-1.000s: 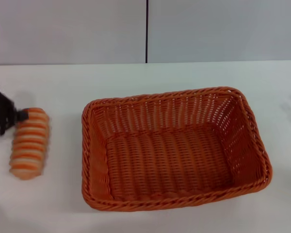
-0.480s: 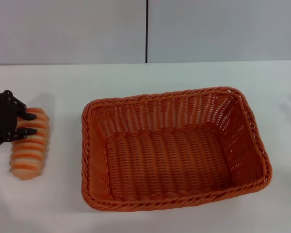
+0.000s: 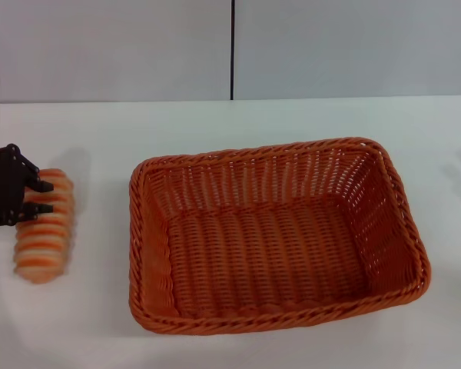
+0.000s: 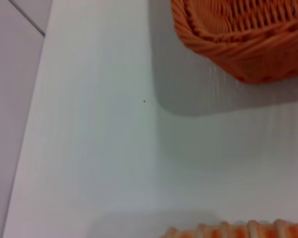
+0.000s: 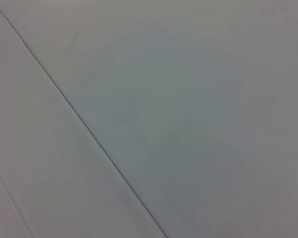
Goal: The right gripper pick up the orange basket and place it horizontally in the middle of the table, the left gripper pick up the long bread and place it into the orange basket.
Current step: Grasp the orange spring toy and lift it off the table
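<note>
Sitting lengthwise across the middle of the white table [image 3: 238, 123] is the orange basket [image 3: 273, 234], a big woven wicker tray with sloping sides and a braided rim, nothing inside it. Off to its left, well apart from the basket's near wall, lies the long bread [image 3: 42, 227], its orange and cream ridges running down toward the front edge of the table. The left gripper [image 3: 32, 197] is down at the far end of the loaf, coming in from the left edge of the head view with a strip of its silver perforated wrist showing above it. Two knobby black fingertips [image 3: 40, 185] point across the top ridges of the bread, one above the other with a small gap between them, so the claw stands partly spread; I cannot tell whether the tips actually touch the loaf, and it does not look clamped on anything. From the left wrist camera, a sliver of the striped loaf shows at one edge and a corner of the basket at the opposite side, with bare tabletop between them. The right gripper does not show in any view; its wrist camera sees only a pale surface crossed by thin seams.
</note>
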`<state>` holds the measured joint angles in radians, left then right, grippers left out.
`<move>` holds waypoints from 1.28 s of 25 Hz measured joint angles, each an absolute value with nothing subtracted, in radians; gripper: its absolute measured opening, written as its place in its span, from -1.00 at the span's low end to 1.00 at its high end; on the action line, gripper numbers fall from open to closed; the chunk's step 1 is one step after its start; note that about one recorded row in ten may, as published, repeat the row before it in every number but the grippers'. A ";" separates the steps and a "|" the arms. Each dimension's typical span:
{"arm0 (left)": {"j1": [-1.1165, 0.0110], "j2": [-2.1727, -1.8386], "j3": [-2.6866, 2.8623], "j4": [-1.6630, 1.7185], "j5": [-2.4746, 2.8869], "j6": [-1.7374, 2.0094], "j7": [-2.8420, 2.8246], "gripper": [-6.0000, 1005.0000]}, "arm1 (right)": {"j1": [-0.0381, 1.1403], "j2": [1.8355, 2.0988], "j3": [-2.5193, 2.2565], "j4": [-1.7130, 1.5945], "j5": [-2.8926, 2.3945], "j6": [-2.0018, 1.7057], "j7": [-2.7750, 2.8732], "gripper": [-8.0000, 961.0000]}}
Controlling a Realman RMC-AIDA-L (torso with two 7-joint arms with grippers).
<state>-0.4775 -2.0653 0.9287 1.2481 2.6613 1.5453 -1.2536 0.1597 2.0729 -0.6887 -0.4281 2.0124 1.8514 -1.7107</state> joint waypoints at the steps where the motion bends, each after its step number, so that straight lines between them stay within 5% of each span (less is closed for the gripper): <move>1: -0.478 -2.065 0.931 1.250 2.665 1.547 -1.255 -0.42 | 0.161 2.072 -0.689 -0.428 2.012 1.851 -1.711 0.39; 32: -0.487 -2.064 0.934 1.292 2.689 1.611 -1.284 -0.45 | 0.170 2.072 -0.689 -0.419 2.011 1.837 -1.726 0.39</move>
<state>-0.4865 -2.0641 0.9335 1.2922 2.6893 1.6111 -1.2840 0.1704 2.0724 -0.6887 -0.4194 2.0115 1.8371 -1.7264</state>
